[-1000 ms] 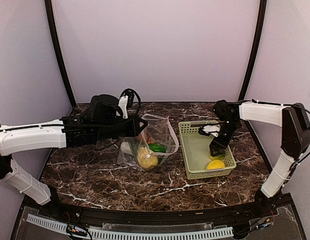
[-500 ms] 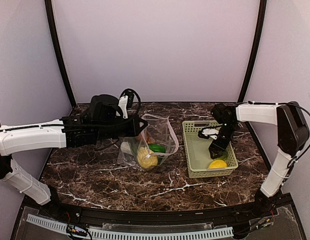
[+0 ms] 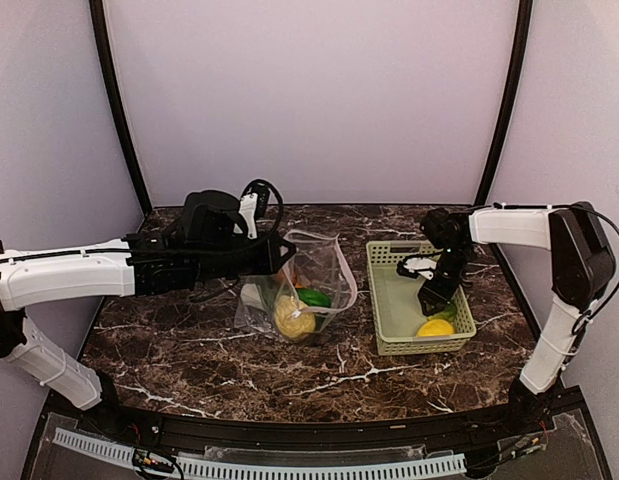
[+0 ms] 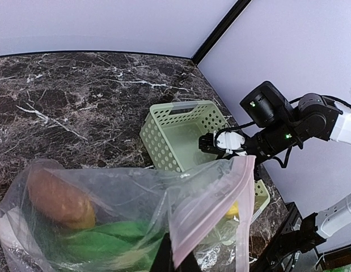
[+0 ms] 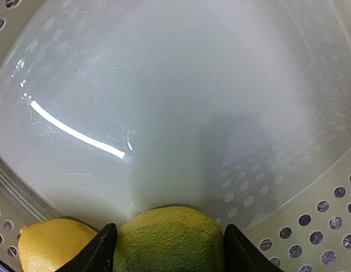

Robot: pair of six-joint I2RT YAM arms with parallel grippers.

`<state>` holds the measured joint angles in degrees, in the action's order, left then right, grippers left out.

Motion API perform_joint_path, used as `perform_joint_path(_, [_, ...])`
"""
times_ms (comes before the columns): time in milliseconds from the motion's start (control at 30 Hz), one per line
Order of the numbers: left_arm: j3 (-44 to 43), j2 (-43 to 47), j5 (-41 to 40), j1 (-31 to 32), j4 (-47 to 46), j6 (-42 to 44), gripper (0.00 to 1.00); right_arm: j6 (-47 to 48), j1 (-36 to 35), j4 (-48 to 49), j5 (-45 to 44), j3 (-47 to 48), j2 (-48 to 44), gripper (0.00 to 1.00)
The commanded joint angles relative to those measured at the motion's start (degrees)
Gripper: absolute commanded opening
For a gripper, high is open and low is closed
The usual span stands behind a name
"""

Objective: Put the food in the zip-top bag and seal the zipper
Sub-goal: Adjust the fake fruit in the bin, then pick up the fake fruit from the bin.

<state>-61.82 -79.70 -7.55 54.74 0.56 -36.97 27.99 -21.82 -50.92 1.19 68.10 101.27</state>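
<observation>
1. Right wrist view: the right tool (image 5: 166,229) straddles the lime (image 5: 168,249), with a finger at each side; whether it grips is unclear.
2. A lemon (image 5: 53,245) lies just beside the lime in the basket (image 5: 311,226).
3. The left tool (image 4: 176,262) is clenched on the mouth edge of the zip-top bag (image 4: 124,187).
4. The bag rests on the counter (image 3: 189,340) and holds a tan lump (image 4: 59,198).

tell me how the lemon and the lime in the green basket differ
The lemon is yellow; the lime is green. The lime sits between the jaws of the right gripper; the lemon lies just outside them, to its left in the right wrist view. Both have dimpled rinds and lie side by side in the basket.
</observation>
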Motion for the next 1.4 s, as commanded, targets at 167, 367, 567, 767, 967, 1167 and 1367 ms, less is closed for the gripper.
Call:
perform_joint_path(167, [0.21,-0.83,0.86,-0.27,-0.40,-1.07,0.01,-3.12,-0.24,-2.90,6.10,9.24,1.64,0.59])
perform_joint_path(367, [0.73,-0.81,1.81,-0.33,-3.16,-1.49,0.01,-4.53,-1.96,-1.53,8.12,15.40,9.08,0.58])
perform_joint_path(567, [0.19,-0.20,1.99,-0.31,-1.51,-1.36,0.01,-6.49,-2.32,0.43,4.54,18.05,9.74,0.71])
perform_joint_path(767, [1.36,1.01,0.86,-0.29,-1.29,-0.61,0.01,-6.44,-2.35,0.46,5.46,16.45,3.73,0.81])
perform_joint_path(967, [1.01,-0.05,2.05,-0.31,-1.93,-0.41,0.01,-5.88,-2.25,0.54,3.39,12.63,4.24,0.81])
perform_joint_path(1167, [1.05,0.04,1.97,-0.27,-1.42,-0.23,0.01,-6.53,-2.17,1.67,-0.11,10.87,5.39,0.82])
perform_joint_path(1367, [1.06,0.06,1.90,-0.31,-1.14,0.23,0.01,-6.65,-2.17,1.21,0.20,9.10,4.27,0.82])
